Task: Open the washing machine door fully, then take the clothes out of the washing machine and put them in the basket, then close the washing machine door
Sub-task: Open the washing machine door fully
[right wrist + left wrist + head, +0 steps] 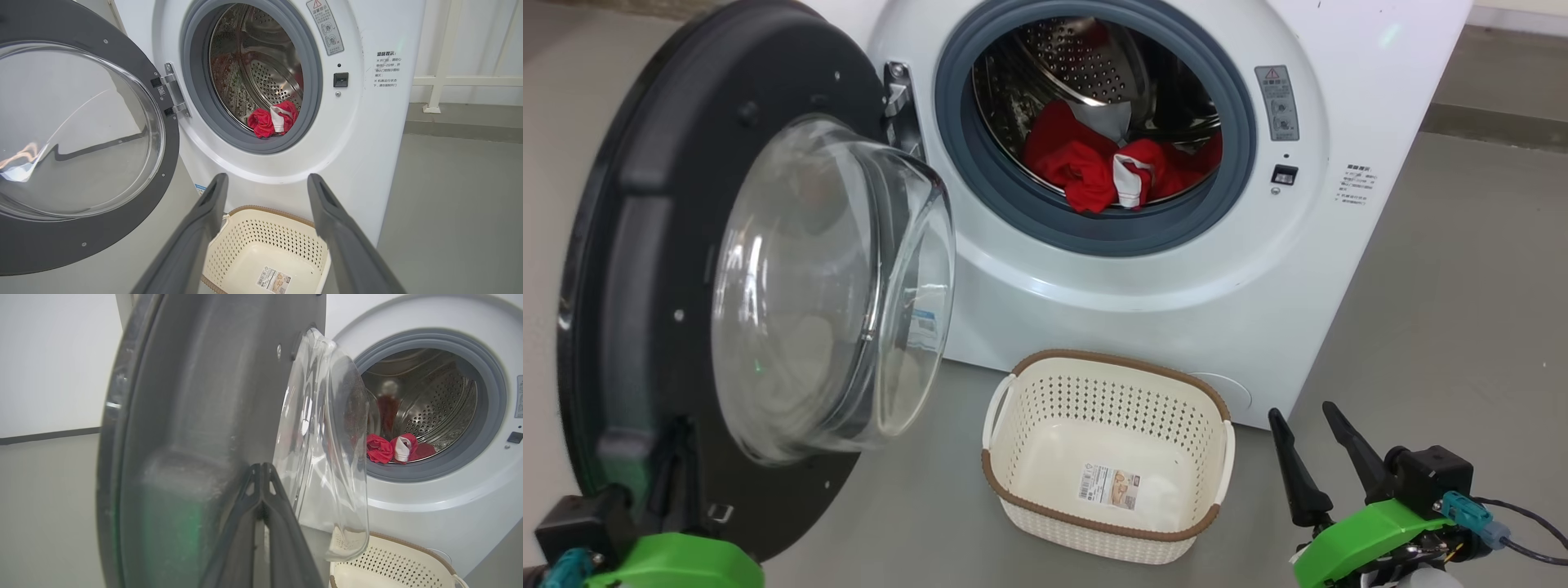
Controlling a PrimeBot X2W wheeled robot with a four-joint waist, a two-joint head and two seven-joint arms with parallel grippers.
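The washing machine [1143, 302] stands with its door [629, 245] swung out wide to the left, the glass bowl facing me. Red clothes [1086, 167] with a white piece lie at the drum's front lip. The cream basket [1111, 357] sits empty on the floor below the opening. My left gripper [261, 467] is shut, holding nothing, its tips close against the door's [184, 396] dark inner face. My right gripper [1298, 412] hovers open at the basket's right; in its wrist view the right gripper [266, 176] points over the basket [265, 228] toward the clothes [271, 120].
Grey floor lies all around the machine. A white railing [441, 77] and a low step run behind it on the right. The drum's steel wall [1086, 57] is bare above the clothes.
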